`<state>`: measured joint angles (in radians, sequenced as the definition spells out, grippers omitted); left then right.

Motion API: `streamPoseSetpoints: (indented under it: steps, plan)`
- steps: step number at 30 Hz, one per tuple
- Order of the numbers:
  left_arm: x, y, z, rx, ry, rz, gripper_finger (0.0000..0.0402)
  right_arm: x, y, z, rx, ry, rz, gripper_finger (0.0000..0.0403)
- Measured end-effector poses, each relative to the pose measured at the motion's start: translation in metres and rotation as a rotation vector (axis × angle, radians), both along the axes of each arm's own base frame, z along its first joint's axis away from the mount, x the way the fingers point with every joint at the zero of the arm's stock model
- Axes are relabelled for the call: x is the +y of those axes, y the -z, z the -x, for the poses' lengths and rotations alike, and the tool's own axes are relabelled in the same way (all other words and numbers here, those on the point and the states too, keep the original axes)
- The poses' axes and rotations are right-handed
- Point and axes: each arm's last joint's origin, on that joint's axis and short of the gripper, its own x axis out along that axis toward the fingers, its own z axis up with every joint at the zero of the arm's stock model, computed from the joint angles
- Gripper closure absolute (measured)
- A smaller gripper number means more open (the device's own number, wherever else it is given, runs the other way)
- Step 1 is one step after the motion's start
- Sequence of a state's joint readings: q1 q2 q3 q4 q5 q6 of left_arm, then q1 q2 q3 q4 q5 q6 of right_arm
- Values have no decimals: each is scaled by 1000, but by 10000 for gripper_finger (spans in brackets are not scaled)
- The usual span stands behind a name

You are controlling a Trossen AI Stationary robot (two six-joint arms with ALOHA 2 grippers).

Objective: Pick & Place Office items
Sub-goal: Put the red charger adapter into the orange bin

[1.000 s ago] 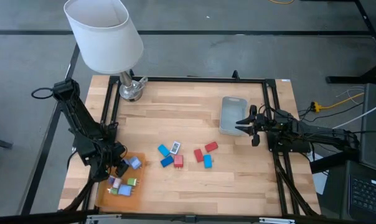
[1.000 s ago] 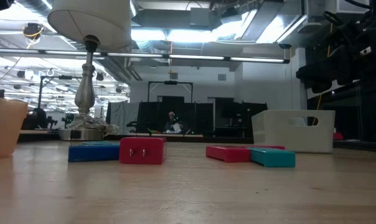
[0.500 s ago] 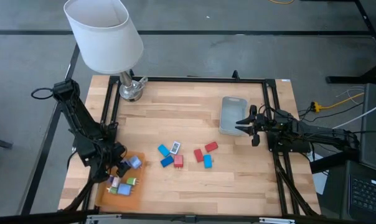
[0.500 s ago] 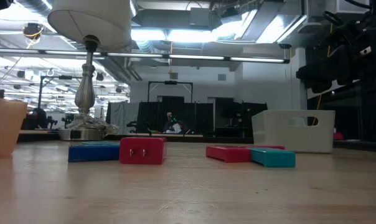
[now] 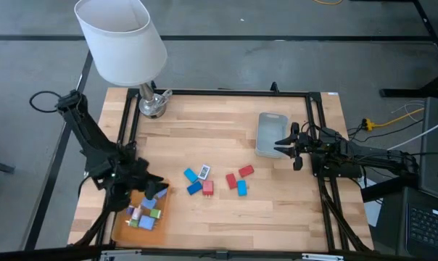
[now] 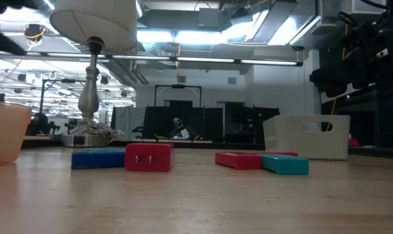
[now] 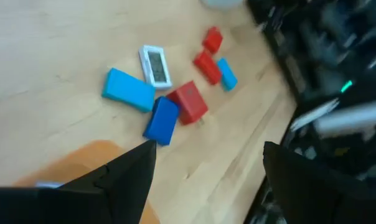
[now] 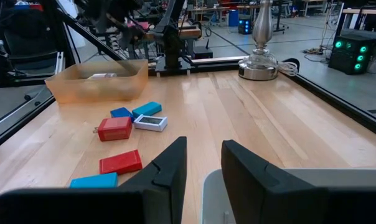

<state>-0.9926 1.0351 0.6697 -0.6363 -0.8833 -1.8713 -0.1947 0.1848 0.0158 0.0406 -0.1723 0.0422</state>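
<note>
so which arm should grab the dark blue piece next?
Left, probably. Its end effector, open and empty, hovers above the orange tray's edge, to the left of the dark blue piece. The right end effector waits by the grey-blue bin, farther from it.

From my overhead feed the wooden table (image 5: pixel 277 203) is evenly and softly lit, with faint, short shadows and no glare. My table-level feed looks into rows of bright ceiling lights (image 6: pixel 203 39) that wash out pale, while the near tabletop is soft and out of focus. My left wrist feed is heavily smeared by motion blur, with the dark fingers (image 7: pixel 126 177) and background streaked, whereas the right wrist feed is crisp apart from its blurred near fingers (image 8: pixel 169 168).
</note>
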Motion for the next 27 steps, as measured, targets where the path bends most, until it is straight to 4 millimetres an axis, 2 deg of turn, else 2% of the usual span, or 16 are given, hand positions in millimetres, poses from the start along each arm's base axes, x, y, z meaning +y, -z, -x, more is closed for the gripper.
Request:
streamPoseSetpoints:
  steps: [6,12,18,22,27]
  plan:
    - [13,-37,-54,75,231,-193,114,0,0,0,0,0,0,302]
    - [42,-60,-112,305,557,-425,114,0,0,0,0,0,0,302]
    - [68,-44,-158,669,936,-646,114,0,0,0,0,0,0,302]
    - [61,-26,-183,728,1292,-810,114,0,0,0,0,0,0,302]
    - [40,-8,-204,741,1645,-1018,114,0,0,0,0,0,0,302]
